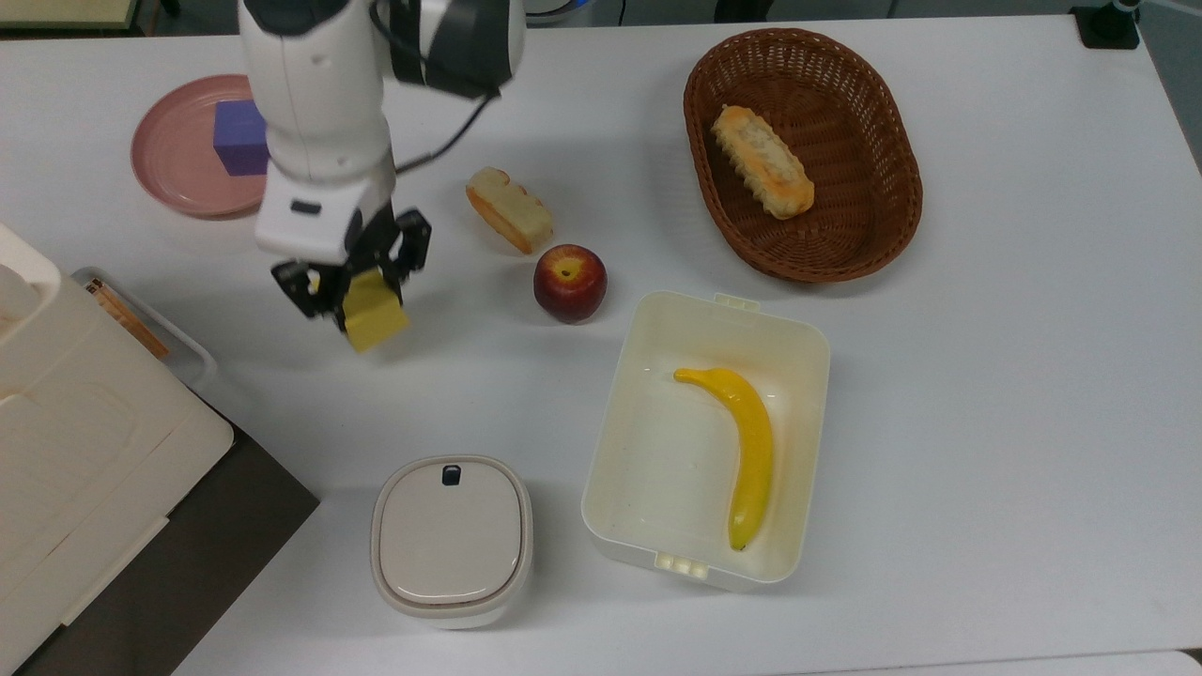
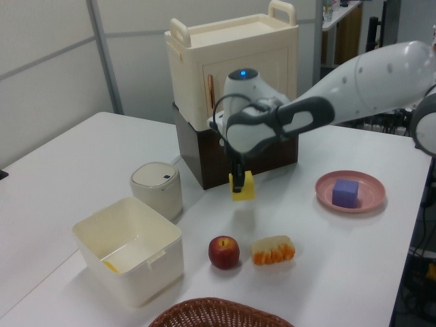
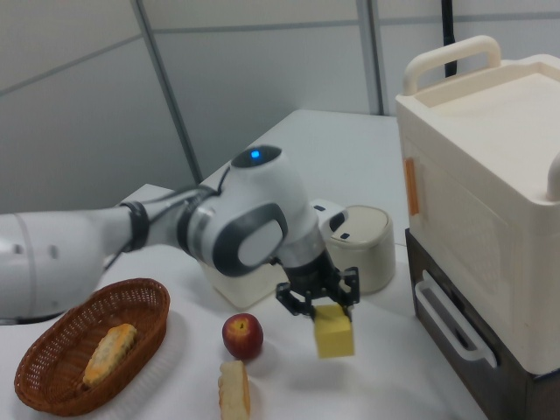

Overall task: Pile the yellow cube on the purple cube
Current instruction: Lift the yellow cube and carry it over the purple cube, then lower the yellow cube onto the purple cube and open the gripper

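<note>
Clearly the gripper (image 1: 349,280) clamps the yellow cube (image 1: 375,319) by its upper part and holds it clear of the table (image 1: 986,376), likely so it can travel over to the purple cube (image 1: 237,137), which sits on the pink plate (image 1: 174,160) well apart

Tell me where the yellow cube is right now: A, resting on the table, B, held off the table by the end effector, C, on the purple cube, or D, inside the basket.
B: the end effector grips the yellow cube clear above the table.
</note>
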Robot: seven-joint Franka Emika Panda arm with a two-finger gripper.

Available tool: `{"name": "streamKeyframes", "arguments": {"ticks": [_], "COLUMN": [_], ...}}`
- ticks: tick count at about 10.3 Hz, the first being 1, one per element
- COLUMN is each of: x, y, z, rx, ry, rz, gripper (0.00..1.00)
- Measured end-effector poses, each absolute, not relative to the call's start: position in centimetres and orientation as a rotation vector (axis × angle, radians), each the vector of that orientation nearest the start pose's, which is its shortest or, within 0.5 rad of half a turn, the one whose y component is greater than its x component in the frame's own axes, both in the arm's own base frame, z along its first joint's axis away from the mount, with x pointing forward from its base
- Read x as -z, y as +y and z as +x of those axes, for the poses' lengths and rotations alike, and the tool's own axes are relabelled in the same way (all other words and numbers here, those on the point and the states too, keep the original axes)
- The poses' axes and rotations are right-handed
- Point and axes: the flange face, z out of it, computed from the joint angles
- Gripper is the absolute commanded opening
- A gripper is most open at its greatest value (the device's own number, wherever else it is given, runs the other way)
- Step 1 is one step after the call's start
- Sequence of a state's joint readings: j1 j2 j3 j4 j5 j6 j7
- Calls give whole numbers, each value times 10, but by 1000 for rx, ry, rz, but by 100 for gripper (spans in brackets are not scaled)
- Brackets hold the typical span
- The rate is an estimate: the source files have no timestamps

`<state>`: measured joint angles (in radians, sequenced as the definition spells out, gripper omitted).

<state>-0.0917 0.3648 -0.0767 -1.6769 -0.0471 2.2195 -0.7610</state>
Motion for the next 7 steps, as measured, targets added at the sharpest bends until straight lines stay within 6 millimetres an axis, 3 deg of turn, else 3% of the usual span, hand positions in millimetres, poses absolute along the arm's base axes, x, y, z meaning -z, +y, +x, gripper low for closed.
{"name": "streamKeyframes", "arguments": {"ticks": [1, 3, 5, 7], "x": [-429, -470, -484, -478], "y": [-112, -144, -186, -222], "z": [654, 618, 588, 564], "rx": [145, 3, -111, -266], "ry": [-982, -864, -727, -642], "rz": [-3107, -3109, -3111, -3112], "gripper": [15, 15, 15, 15]}}
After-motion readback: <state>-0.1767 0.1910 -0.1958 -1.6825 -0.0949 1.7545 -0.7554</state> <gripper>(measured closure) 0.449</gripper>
